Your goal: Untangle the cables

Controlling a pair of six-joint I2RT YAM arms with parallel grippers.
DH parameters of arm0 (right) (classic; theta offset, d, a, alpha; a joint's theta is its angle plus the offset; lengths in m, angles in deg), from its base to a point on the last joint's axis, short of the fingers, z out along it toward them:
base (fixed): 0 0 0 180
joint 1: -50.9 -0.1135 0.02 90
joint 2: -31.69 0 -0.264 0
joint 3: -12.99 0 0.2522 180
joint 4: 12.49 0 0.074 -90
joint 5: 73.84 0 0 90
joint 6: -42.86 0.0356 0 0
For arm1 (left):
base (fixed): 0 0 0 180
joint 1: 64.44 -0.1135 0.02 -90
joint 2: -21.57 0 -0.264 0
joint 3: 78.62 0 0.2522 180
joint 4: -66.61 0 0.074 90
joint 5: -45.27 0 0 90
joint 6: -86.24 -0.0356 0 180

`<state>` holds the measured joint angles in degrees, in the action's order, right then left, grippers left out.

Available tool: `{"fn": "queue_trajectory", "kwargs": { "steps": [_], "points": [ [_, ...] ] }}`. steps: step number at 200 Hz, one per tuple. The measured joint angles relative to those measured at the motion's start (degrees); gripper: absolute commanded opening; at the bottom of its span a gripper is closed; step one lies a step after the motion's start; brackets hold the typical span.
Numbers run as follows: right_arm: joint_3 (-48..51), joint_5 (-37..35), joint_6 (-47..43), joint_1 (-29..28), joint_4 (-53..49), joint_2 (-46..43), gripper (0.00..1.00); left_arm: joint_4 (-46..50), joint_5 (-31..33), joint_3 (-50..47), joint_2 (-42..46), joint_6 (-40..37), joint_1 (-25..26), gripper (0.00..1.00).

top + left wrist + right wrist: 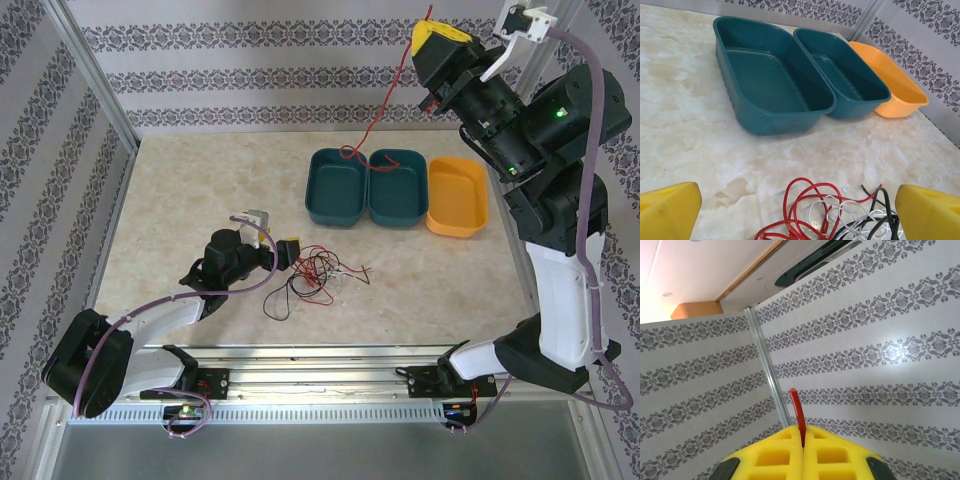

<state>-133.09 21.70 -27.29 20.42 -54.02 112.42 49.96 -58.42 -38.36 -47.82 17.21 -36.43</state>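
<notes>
Separation in hand: right jaws, raised far right, clench one red cable (385, 95) whose tail hangs in the air. Left jaws stand released, straddling the bundled cables (315, 272) on the near tabletop (180, 190). Next move probably: lower and release the strand.

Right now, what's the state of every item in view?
Cable bundle: tangled, on table.
Left pincer: open, straddling it.
Right pincer: shut, held high.
Red cable: clamped in it, hanging down.
Teal bins: empty.
Orange bin: empty.
</notes>
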Motion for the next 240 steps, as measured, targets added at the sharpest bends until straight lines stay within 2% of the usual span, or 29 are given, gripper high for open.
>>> {"fn": "queue_trajectory", "kwargs": {
  "steps": [42, 72, 121, 179, 240],
  "points": [
    [4.55, -5.18, -2.69, 4.13, -1.66, -1.05, 0.00, 0.94, -0.70, 0.00, 1.25, 0.02, 0.00, 0.99],
    [5.22, -7.28, -3.32, 12.20, -3.34, 0.98, 0.00, 2.16, -0.52, 0.00, 5.03, 0.02, 0.00, 0.99],
    [7.06, -6.12, -1.81, 24.76, -3.74, 5.77, 0.00, 3.87, 1.25, -0.94, 9.07, 0.02, 0.00, 0.99],
    [12.85, -6.19, -2.62, 30.18, -1.73, 7.52, 0.00, 4.85, 2.01, -2.51, 9.55, 0.48, 0.00, 0.99],
    [30.01, -7.98, -3.76, 35.01, 4.94, 7.45, 0.00, 5.16, 1.97, -3.67, 9.57, 1.60, 0.00, 0.99]
  ]
}}
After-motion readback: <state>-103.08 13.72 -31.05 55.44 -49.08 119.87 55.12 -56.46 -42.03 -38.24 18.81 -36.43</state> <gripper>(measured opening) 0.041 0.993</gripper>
